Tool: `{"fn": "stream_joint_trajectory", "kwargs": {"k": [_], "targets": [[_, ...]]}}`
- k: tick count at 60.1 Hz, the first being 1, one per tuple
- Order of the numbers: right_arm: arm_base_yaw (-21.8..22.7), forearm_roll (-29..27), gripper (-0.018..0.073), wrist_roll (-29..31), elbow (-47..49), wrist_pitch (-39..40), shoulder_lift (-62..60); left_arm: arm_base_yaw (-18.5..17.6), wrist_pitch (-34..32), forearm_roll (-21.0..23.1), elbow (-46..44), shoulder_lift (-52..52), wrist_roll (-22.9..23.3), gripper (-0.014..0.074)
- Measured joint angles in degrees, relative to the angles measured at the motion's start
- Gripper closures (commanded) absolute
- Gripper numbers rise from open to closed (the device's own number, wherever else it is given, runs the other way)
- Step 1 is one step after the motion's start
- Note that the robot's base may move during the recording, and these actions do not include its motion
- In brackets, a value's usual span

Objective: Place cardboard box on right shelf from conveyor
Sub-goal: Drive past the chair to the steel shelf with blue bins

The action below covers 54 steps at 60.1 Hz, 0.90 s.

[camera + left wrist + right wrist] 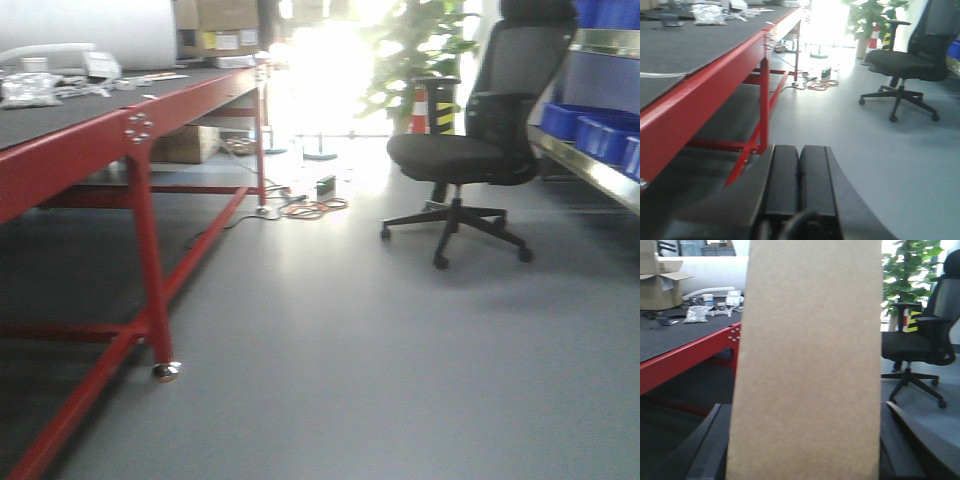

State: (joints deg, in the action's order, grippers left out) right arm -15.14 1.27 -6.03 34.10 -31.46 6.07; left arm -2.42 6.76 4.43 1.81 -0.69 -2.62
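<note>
Standing here watching: the cardboard box (pixel 805 360) is off the conveyor (pixel 60 115). It sits upright in the right gripper (pixel 805 442), a plain tan slab that fills the middle of the right wrist view. The conveyor's red edge shows behind it on one side. The gripper's dark fingers (pixel 705 450) sit either side of the box's lower part, spread as wide as the box and apparently pinching it. The actual contact spots are hidden though, so I can't swear to it.

The left gripper (pixel 800 185) has nothing in it. Its two black pads (pixel 782 185) are pressed flat together with just a seam between them, and it hangs low just beside the conveyor's red rail, over the grey floor.

The conveyor's dark belt carries some clutter at the far end: plastic bags (pixel 30 88) and small bits I can't make out. Brown cartons (pixel 220 25) are stacked past that end.

Across the open floor from the conveyor is the right shelf (pixel 600 180), a shiny steel lip with blue bins (pixel 590 130) on it. A black office chair (pixel 470 150) is parked between the two, nearer the shelf side. Beyond the conveyor's far leg, orange cables (pixel 315 208) are coiled on the floor. Further back there's a potted plant (pixel 415 50) and a striped cone (pixel 420 110) in heavy window glare.
</note>
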Motion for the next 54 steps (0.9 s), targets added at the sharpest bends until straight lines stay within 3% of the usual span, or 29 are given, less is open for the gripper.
{"fn": "stream_joint_trajectory", "kwargs": {"k": [54], "targets": [[0.05,0.00,0.0449,0.00,0.00,-0.05,-0.29,0.00,0.10,0.00,0.00,0.00,0.00,0.0713]]}}
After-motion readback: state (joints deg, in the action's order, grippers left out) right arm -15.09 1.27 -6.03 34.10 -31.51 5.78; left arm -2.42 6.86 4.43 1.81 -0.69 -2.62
